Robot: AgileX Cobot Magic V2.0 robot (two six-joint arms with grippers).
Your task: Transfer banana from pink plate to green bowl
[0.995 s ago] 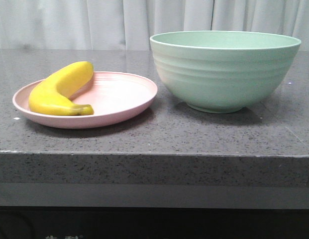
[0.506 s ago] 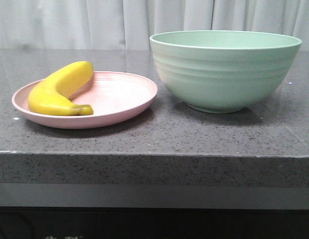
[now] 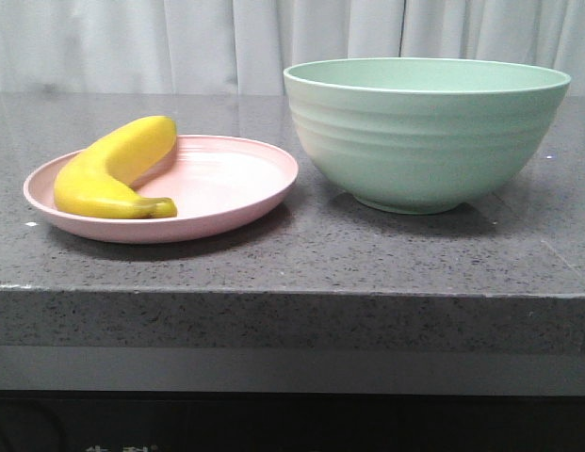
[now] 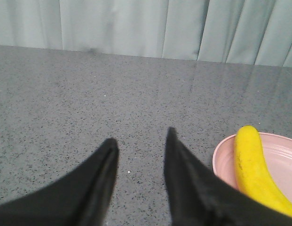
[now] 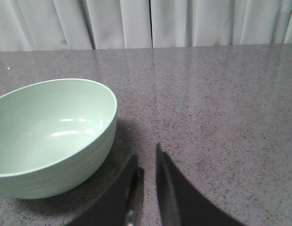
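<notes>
Almost nothing has been shifted since the earlier front frames; at most the plate (image 3: 235,193) was nudged slightly. Nearest, at the bottom of the left wrist frame, is bare table; the left pincer (image 4: 138,141), out of view, is partly open, presumably readied for the banana (image 4: 254,169) at lower right. The right pincer (image 5: 146,157) is held nearly closed, empty, beside the bowl (image 5: 47,136). The banana is left on the plate's left half.
</notes>
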